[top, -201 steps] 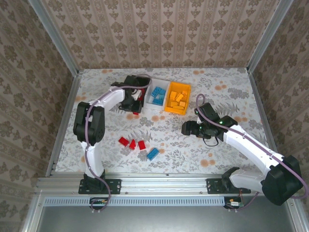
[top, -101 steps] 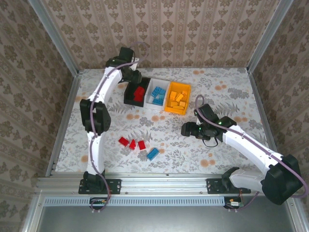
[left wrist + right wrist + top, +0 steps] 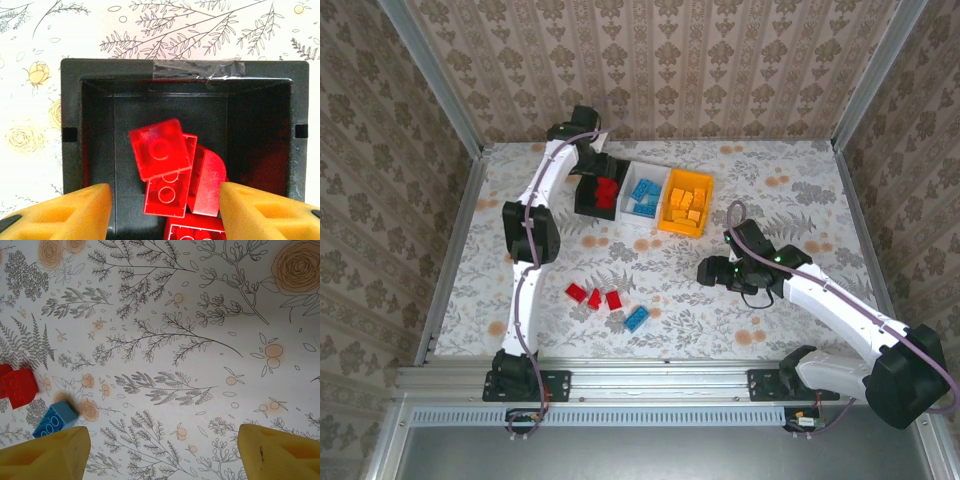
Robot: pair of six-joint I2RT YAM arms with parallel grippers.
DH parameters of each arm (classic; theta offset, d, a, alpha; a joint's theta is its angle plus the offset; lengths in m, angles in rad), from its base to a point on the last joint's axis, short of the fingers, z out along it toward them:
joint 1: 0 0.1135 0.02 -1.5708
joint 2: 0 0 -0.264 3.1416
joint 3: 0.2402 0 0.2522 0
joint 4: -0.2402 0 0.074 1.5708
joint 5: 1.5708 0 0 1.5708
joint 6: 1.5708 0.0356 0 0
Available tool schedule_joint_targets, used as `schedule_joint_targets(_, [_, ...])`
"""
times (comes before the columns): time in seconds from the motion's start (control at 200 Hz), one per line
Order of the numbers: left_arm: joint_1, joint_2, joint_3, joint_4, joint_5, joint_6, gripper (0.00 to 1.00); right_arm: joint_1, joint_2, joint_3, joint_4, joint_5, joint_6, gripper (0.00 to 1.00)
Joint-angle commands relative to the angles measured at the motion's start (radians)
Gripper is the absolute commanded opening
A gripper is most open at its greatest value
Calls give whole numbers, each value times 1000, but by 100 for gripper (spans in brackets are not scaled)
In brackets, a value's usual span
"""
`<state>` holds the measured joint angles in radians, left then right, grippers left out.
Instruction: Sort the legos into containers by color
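Left gripper (image 3: 162, 186) first: it hangs over the black bin (image 3: 70, 110), which sits by the far edge of the surface (image 3: 790, 190). Its jaws are apart and it holds nothing. A red lego (image 3: 160, 150) shows between my fingers, down in the bin on top of other red ones, and it touches neither finger. My right gripper (image 3: 162, 440) is open wide and empty as well, low over a bare part of the surface, nearer the right edge. Beside the black bin, the white bin (image 3: 655, 172) has blue legos (image 3: 643, 195) in it, and the orange bin (image 3: 682, 230) has orange legos (image 3: 688, 205) in it. So I think most of the sorting is done. What is left is a little bunch by the near edge, left of the middle: three red legos (image 3: 594, 297) and one blue lego (image 3: 637, 319). There may be one more tiny red bit beside the blue one, but it is too small to tell. The red ones belong in the black bin and the blue one in the white bin.
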<state>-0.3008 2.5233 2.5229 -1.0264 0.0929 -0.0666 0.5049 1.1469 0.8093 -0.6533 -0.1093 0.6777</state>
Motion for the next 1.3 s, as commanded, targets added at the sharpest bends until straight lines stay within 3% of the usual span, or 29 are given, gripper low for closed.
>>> schedule_joint_targets(0.0, [8, -71, -31, -14, 16, -1, 60, 10, 0, -6, 11, -4, 16, 79])
schedule_joint_targets(0.615, [4, -288, -214, 83, 89, -54, 62, 39, 25, 37, -2, 2, -2, 79])
schedule_joint_targets(0.99, [5, -652, -630, 220, 141, -97, 64, 109, 152, 165, -23, -20, -54, 79])
schedule_joint_targets(1.29, [9, -1033, -1101, 269, 125, -146, 66, 271, 391, 374, -127, -17, -136, 82])
